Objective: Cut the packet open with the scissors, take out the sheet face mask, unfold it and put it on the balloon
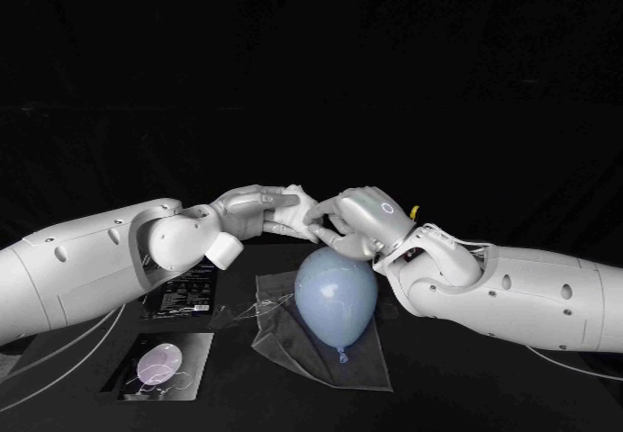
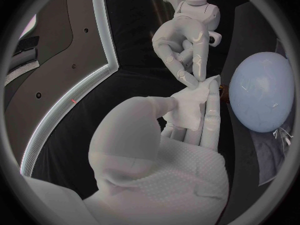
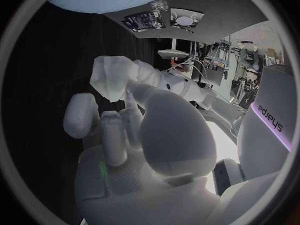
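We see one folded sheet face mask above the one balloon: our left hand clamps it between thumb and fingers, and our right hand pinches its right edge. The balloon lies on one dark cloth. A black packet and a pale-printed packet, two in all, lie apart from it to our left.

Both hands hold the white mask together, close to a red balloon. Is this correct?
No: the balloon is pale blue, as the head view shows. The left hand and right hand do hold the white mask together, close to it.
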`<action>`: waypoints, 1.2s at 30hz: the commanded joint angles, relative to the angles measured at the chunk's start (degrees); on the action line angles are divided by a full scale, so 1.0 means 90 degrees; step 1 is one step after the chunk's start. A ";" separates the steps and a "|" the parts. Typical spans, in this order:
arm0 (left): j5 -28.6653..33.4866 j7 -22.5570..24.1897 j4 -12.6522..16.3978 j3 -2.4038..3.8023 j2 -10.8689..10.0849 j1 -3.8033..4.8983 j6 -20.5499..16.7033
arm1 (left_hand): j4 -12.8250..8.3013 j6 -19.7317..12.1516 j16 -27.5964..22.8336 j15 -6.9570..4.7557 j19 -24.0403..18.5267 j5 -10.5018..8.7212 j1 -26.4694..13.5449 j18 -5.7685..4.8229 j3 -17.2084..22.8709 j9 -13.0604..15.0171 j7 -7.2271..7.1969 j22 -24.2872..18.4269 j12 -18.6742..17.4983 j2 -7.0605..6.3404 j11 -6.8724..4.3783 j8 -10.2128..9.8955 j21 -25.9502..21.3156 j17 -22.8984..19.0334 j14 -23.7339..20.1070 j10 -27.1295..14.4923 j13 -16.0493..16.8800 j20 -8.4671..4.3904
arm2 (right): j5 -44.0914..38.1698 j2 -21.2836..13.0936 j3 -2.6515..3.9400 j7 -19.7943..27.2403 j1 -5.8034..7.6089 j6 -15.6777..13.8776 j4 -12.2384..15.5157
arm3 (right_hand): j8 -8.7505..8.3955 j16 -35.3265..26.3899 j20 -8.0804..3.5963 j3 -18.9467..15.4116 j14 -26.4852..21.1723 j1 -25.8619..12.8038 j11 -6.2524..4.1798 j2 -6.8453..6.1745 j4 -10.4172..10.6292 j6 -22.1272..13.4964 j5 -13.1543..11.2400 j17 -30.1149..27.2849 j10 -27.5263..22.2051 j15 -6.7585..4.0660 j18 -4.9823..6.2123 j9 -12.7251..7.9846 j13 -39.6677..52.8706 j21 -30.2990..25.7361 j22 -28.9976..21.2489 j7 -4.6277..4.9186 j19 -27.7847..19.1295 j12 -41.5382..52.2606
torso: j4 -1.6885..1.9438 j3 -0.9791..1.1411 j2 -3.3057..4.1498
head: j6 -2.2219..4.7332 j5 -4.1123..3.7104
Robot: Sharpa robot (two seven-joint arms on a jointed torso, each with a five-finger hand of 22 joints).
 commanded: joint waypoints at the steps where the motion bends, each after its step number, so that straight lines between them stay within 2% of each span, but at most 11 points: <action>1: 0.0002 0.0039 0.0031 0.0015 0.0010 0.0011 0.0130 | -0.0017 0.0036 -0.0015 -0.0019 0.0054 0.0018 0.0024 0.0098 0.0023 -0.0003 0.0696 0.0002 -0.0005 0.0021 -0.0018 0.0020 -0.0031 0.0002 0.0033 0.0024 -0.0001 0.0011 | -0.0169 0.0017 -0.0002 -0.0129 -0.0005 0.0291 -0.0021 | 0.0048 0.0022 -0.0019 -0.0021 0.0673 -0.0024 -0.0053 0.0030 -0.0047 0.0064 -0.0025 0.1677 0.0289 -0.0064 -0.0060 0.0029 0.1047 0.0059 0.0458 0.0005 0.0060 0.0042 | -0.0001 -0.0001 0.0000 | -0.0010 0.0007; 5: -0.0036 0.0031 0.0044 0.0015 0.0005 0.0011 0.0166 | -0.0026 0.0042 -0.0015 -0.0021 0.0057 0.0018 0.0032 0.0098 0.0021 -0.0005 0.0695 0.0003 -0.0004 0.0018 -0.0019 0.0024 -0.0031 0.0003 0.0039 0.0030 -0.0001 0.0009 | -0.0219 0.0029 -0.0002 -0.0203 -0.0005 0.0335 -0.0038 | 0.0164 0.0022 -0.0036 -0.0046 0.0673 -0.0027 -0.0097 0.0057 -0.0079 0.0131 -0.0025 0.1677 0.0358 -0.0101 -0.0070 0.0116 0.1158 0.0109 0.0497 -0.0048 0.0091 0.0183 | 0.0004 0.0002 0.0002 | -0.0018 0.0015; 13: -0.0061 0.0035 0.0032 0.0015 0.0000 0.0011 0.0174 | -0.0032 0.0049 -0.0014 -0.0023 0.0060 0.0018 0.0038 0.0098 0.0021 -0.0007 0.0695 0.0004 -0.0002 0.0020 -0.0021 0.0028 -0.0031 0.0004 0.0046 0.0037 -0.0001 0.0006 | -0.0284 0.0003 -0.0002 -0.0237 -0.0007 0.0518 0.0007 | 0.0367 0.0022 -0.0067 0.0094 0.0673 -0.0114 -0.0167 0.0280 0.0020 0.0173 -0.0023 0.1677 0.0465 -0.0164 -0.0085 0.0291 0.1334 0.0178 0.0555 -0.0128 0.0135 0.0408 | -0.0004 -0.0001 0.0001 | -0.0039 0.0018; 21: -0.0079 0.0047 -0.0009 0.0015 0.0003 0.0011 0.0114 | -0.0051 0.0080 -0.0011 -0.0034 0.0078 0.0019 0.0081 0.0097 0.0040 -0.0022 0.0689 0.0007 0.0003 0.0070 -0.0030 0.0046 -0.0029 0.0010 0.0081 0.0074 -0.0002 -0.0006 | -0.0303 -0.0110 -0.0002 -0.0169 -0.0007 0.0571 0.0150 | 0.0492 0.0022 -0.0086 0.0196 0.0673 -0.0141 -0.0193 0.0259 -0.0003 0.0143 -0.0024 0.1677 0.0511 -0.0192 -0.0092 0.0427 0.1416 0.0207 0.0587 -0.0153 0.0154 0.0514 | -0.0006 0.0001 -0.0002 | -0.0053 0.0024; 24: -0.0082 0.0050 -0.0022 0.0015 0.0008 0.0011 0.0067 | 0.0001 0.0087 -0.0011 -0.0039 0.0085 0.0019 0.0116 0.0094 0.0141 -0.0044 0.0682 0.0005 0.0008 0.0246 -0.0036 0.0047 -0.0038 0.0013 0.0113 0.0114 -0.0001 -0.0007 | -0.0303 -0.0151 -0.0002 -0.0158 -0.0007 0.0601 0.0196 | 0.0535 0.0022 -0.0092 0.0229 0.0673 -0.0157 -0.0198 0.0245 -0.0009 0.0125 -0.0024 0.1677 0.0515 -0.0197 -0.0094 0.0477 0.1424 0.0217 0.0598 -0.0158 0.0160 0.0522 | -0.0010 0.0000 -0.0004 | -0.0057 0.0025; 25: -0.0083 0.0052 -0.0027 0.0015 0.0010 0.0011 0.0054 | 0.0143 0.0104 -0.0010 -0.0034 0.0081 0.0019 0.0075 0.0091 0.0216 -0.0062 0.0673 0.0000 0.0027 0.0405 -0.0041 0.0046 -0.0054 0.0017 0.0138 0.0175 0.0006 0.0009 | -0.0303 -0.0161 -0.0002 -0.0159 -0.0007 0.0624 0.0207 | 0.0535 0.0022 -0.0092 0.0229 0.0673 -0.0157 -0.0198 0.0245 -0.0009 0.0125 -0.0024 0.1677 0.0515 -0.0197 -0.0094 0.0477 0.1424 0.0217 0.0598 -0.0158 0.0160 0.0522 | -0.0011 0.0001 -0.0005 | -0.0058 0.0025; 26: -0.0084 0.0055 -0.0030 0.0015 0.0012 0.0011 0.0044 | 0.0162 0.0106 -0.0012 -0.0036 0.0081 0.0018 0.0070 0.0093 0.0229 -0.0066 0.0667 -0.0002 0.0029 0.0418 -0.0046 0.0046 -0.0059 0.0017 0.0142 0.0186 0.0006 0.0010 | -0.0302 -0.0169 -0.0002 -0.0163 -0.0007 0.0654 0.0214 | 0.0535 0.0022 -0.0092 0.0229 0.0673 -0.0157 -0.0198 0.0245 -0.0009 0.0125 -0.0024 0.1677 0.0515 -0.0197 -0.0094 0.0477 0.1424 0.0217 0.0598 -0.0158 0.0160 0.0522 | -0.0011 0.0002 -0.0005 | -0.0061 0.0026; 27: -0.0085 0.0059 -0.0034 0.0015 0.0014 0.0011 0.0030 | 0.0184 0.0148 -0.0020 -0.0053 0.0079 0.0019 0.0101 0.0100 0.0335 -0.0082 0.0632 -0.0005 0.0051 0.0497 -0.0077 0.0060 -0.0077 0.0018 0.0154 0.0265 0.0012 0.0008 | -0.0301 -0.0179 -0.0002 -0.0174 -0.0007 0.0712 0.0222 | 0.0574 0.0022 -0.0097 0.0257 0.0673 -0.0175 -0.0202 0.0232 -0.0011 0.0107 -0.0024 0.1677 0.0519 -0.0200 -0.0095 0.0522 0.1431 0.0217 0.0605 -0.0163 0.0161 0.0530 | -0.0010 0.0003 -0.0004 | -0.0062 0.0025; 36: -0.0103 0.0067 -0.0040 0.0015 0.0019 0.0010 -0.0015 | 0.0203 0.0252 -0.0037 -0.0073 0.0095 0.0016 0.0124 0.0101 0.0514 -0.0124 0.0592 -0.0005 0.0071 0.0501 -0.0114 0.0084 -0.0110 0.0021 0.0186 0.0410 0.0015 0.0001 | -0.0310 -0.0250 -0.0002 -0.0369 -0.0007 0.1297 0.0296 | 0.0619 0.0022 -0.0101 0.0292 0.0673 -0.0199 -0.0206 0.0219 -0.0011 0.0084 -0.0023 0.1677 0.0519 -0.0204 -0.0091 0.0576 0.1433 0.0197 0.0603 -0.0167 0.0150 0.0529 | -0.0010 0.0001 -0.0003 | -0.0076 0.0014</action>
